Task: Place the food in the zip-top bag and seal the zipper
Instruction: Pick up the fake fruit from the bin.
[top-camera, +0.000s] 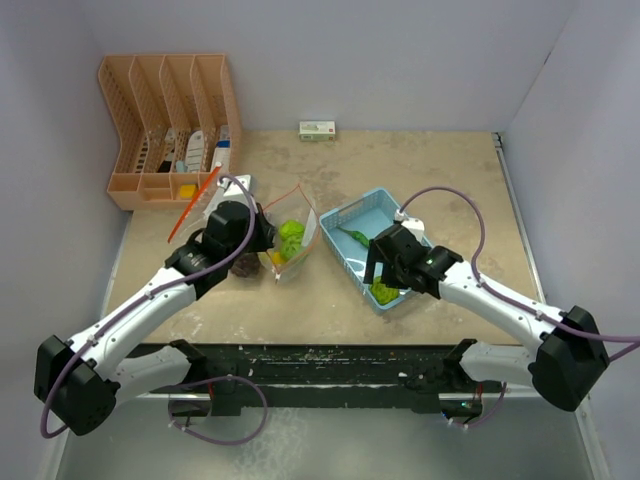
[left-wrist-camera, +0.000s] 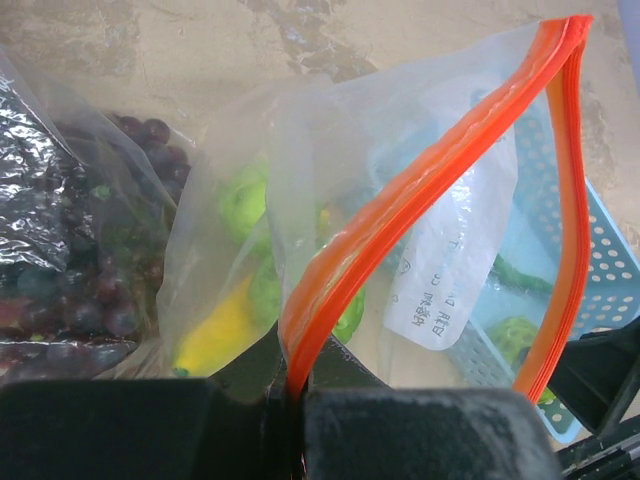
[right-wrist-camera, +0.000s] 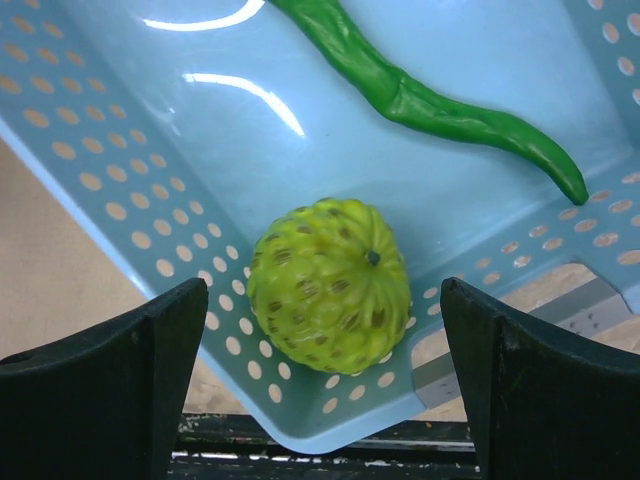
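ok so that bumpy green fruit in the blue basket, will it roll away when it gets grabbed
Being round, the bumpy green fruit would probably roll if nudged, though the basket corner beside it should stop it. Its ridged skin likely grips rather than slips. The open right hand frames it, so a centred close looks feasible.

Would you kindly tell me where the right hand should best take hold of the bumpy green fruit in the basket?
Across its widest middle, coming straight down from above. The fruit is round with its stem up, and sits in a corner of the basket, so side approaches are likely walled off. The open right hand hangs over it.
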